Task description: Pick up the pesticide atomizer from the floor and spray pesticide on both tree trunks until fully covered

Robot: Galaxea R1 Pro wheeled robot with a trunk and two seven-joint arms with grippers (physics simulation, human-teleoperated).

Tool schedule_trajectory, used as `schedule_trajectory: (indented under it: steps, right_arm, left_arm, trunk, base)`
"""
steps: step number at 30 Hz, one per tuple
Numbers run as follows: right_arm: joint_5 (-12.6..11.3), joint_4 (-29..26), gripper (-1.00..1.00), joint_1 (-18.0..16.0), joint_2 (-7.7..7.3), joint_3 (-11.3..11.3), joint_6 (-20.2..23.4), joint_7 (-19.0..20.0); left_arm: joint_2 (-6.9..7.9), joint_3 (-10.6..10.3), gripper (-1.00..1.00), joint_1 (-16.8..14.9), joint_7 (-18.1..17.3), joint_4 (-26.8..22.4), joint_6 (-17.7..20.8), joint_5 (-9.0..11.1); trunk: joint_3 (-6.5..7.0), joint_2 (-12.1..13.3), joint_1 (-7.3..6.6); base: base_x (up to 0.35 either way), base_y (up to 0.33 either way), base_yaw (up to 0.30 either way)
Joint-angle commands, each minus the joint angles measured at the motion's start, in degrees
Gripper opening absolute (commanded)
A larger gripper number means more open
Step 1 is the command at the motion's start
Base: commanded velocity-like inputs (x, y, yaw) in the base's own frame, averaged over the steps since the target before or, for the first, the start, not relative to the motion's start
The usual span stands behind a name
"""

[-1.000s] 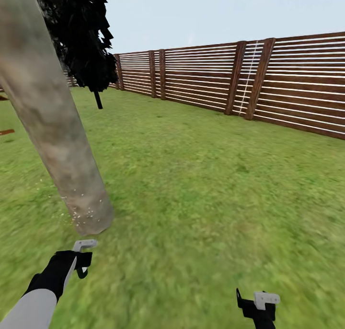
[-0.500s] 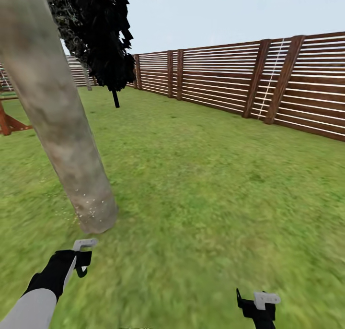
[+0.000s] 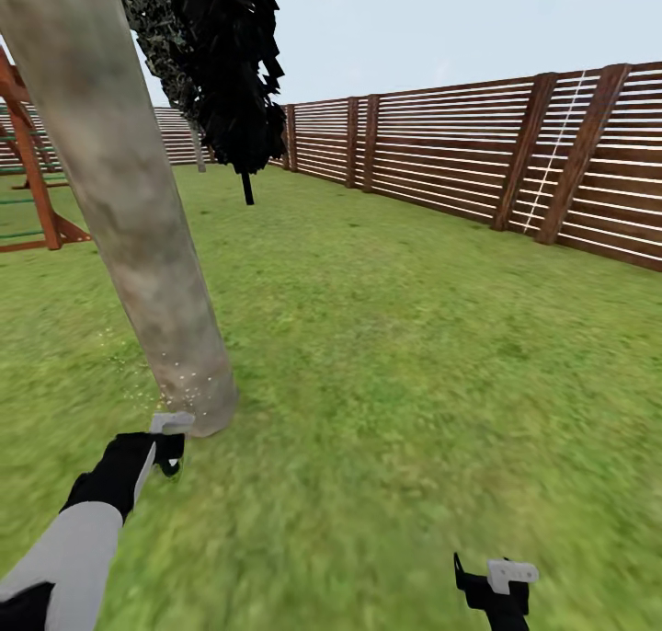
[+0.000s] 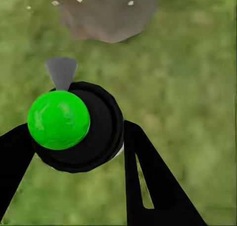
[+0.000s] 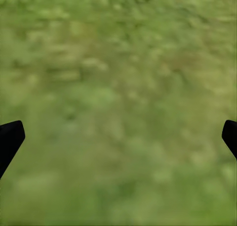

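Note:
The thick mottled grey-brown tree trunk (image 3: 138, 217) rises from the grass (image 3: 395, 355) at the left of the head view. Tiny white pesticide specks (image 3: 188, 383) dot its base and the grass beside it. My left gripper (image 3: 165, 440) sits just in front of the trunk's foot, shut on the pesticide atomizer (image 4: 74, 127), a black round body with a bright green ball and a grey nozzle pointing at the trunk base (image 4: 108, 13). My right gripper (image 3: 492, 587) hangs low at the right over bare grass, its fingers wide apart (image 5: 118, 137).
A brown slatted wooden fence (image 3: 460, 162) runs along the back and right. A thin-trunked tree with dark foliage (image 3: 234, 79) stands behind the big trunk. A red wooden play frame (image 3: 32, 180) stands at the far left. Open lawn stretches to the right.
The camera has swung left, so trunk, fence and dark tree sit further right and the play frame has come into view. My left gripper has moved closer to the trunk base. The right gripper stayed put.

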Motion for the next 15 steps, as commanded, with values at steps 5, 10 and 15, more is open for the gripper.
schedule_trajectory:
  steps: [5,10,15]
  right_arm:
    - [0.00,0.00,1.00,0.04,0.07,0.00,0.00,0.00]
    - [0.00,0.00,1.00,0.01,0.04,0.00,0.00,0.00]
    - [0.00,0.00,1.00,0.02,0.06,0.00,0.00,0.00]
  left_arm:
    - [4.71,-0.11,-1.00,-2.65,-1.96,0.38,0.17,-0.13]
    - [6.41,-0.02,-1.00,-5.16,-8.56,-0.23,2.86,-0.33]
    - [10.06,-0.54,-1.00,-5.26,-8.87,-0.57,3.29,-0.37]
  trunk:
    - [-0.01,0.00,0.01]
    - [-0.01,0.00,0.01]
    - [-0.01,0.00,0.01]
  base:
    - [0.000,0.000,0.000]
    - [0.000,0.000,0.000]
    - [0.000,0.000,0.000]
